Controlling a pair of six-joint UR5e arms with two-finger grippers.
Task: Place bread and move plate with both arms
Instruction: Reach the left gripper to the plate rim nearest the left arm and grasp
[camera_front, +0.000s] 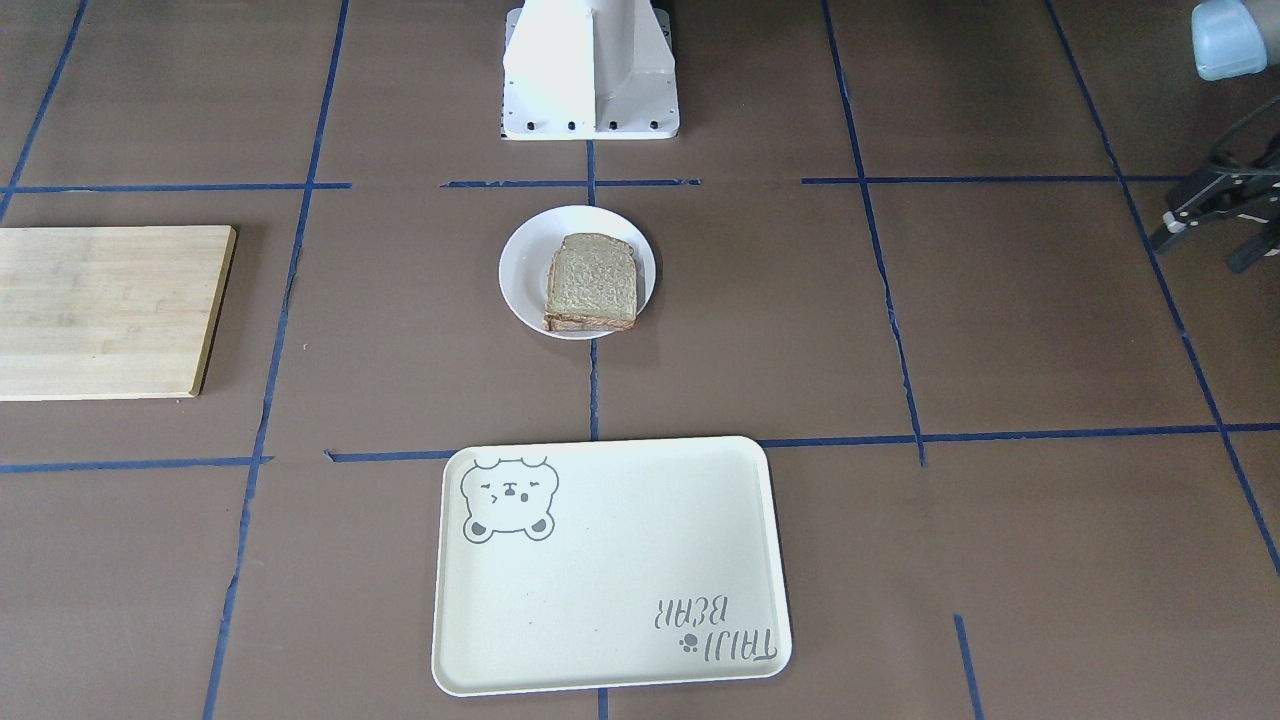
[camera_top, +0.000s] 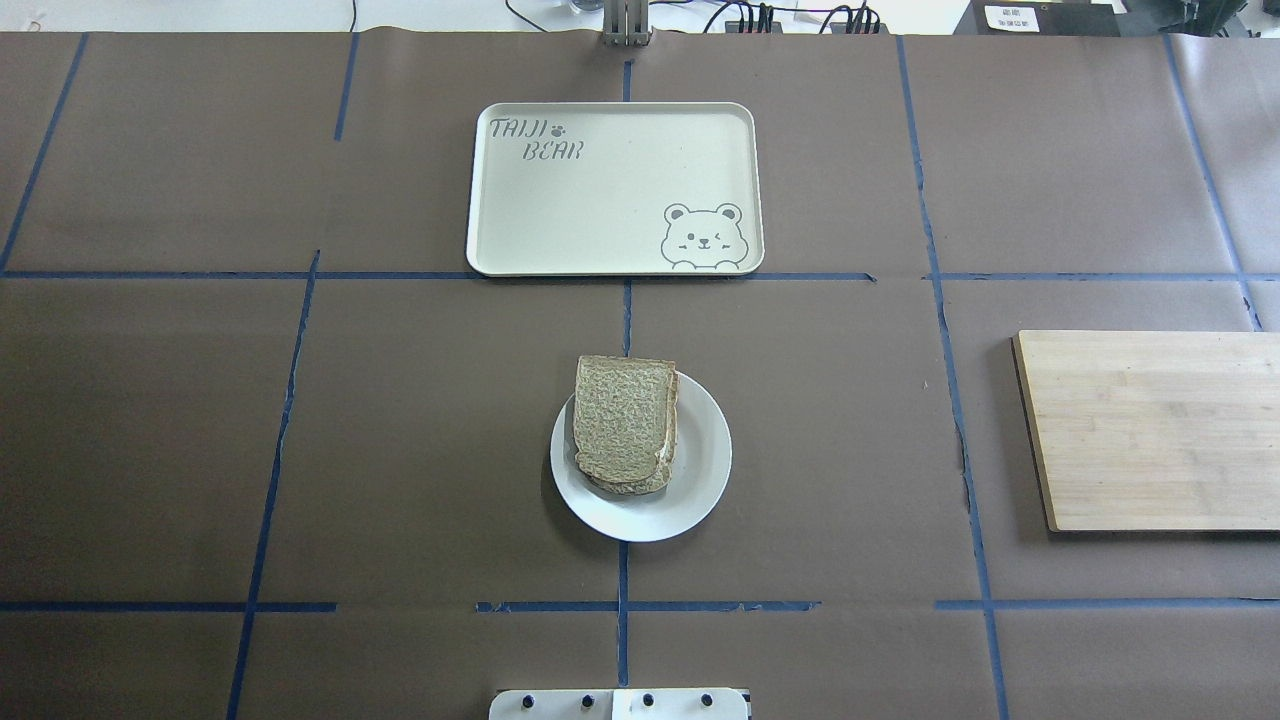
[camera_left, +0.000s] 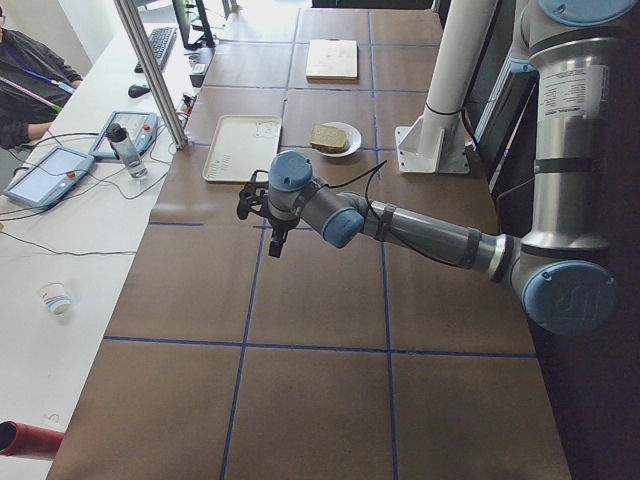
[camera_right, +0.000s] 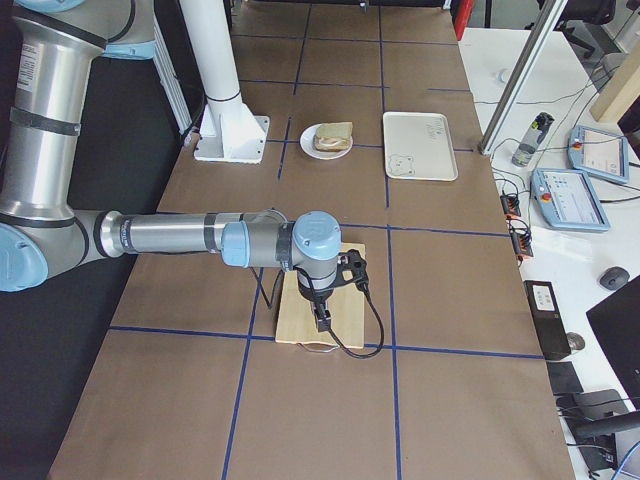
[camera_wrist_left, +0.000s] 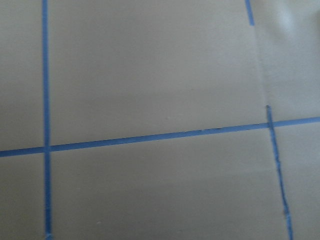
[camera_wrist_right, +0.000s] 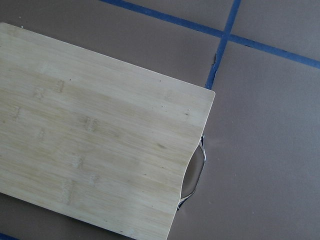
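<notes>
Overhead exterior shows your bread on the plate at centre, well apart from left gripper and right gripper alike; jaw states you cannot tell.

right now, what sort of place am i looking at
Probably a robotics lab workcell rather than a kitchen: the table is papered brown and gridded with blue tape, a left arm and right arm reach over it, and teach pendants lie on the white bench alongside.
</notes>
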